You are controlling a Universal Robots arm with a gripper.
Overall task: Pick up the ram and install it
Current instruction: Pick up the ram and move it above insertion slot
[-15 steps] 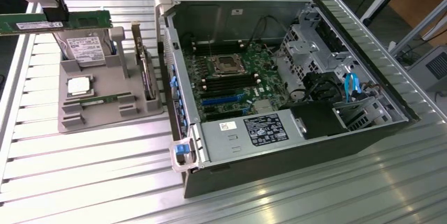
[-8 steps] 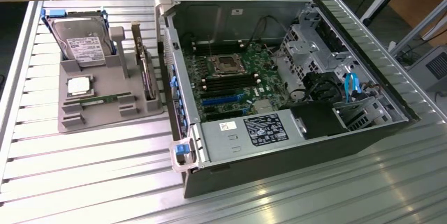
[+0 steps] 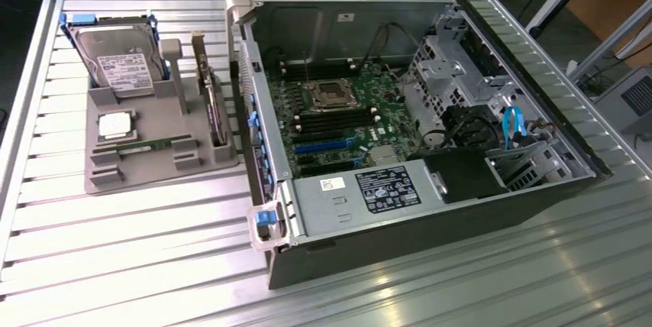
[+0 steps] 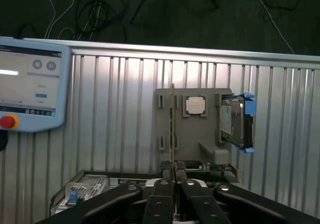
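One thin green ram stick (image 3: 153,144) lies in a slot of the grey moulded holder (image 3: 102,182) on the ribbed metal bench (image 3: 122,250), beside the open steel computer case (image 3: 337,21). In the wrist view, the black pincer (image 4: 174,178) has its fingers drawn nearly together on another ram stick.

The holder (image 3: 107,182) sat near the table's (image 3: 122,266) edge at the exterior view's left, the computer case (image 3: 337,17) just beside it. In the holder, the hard drive (image 3: 122,59) stood farthest back, then the processor (image 3: 115,124), then the ram (image 3: 153,146).
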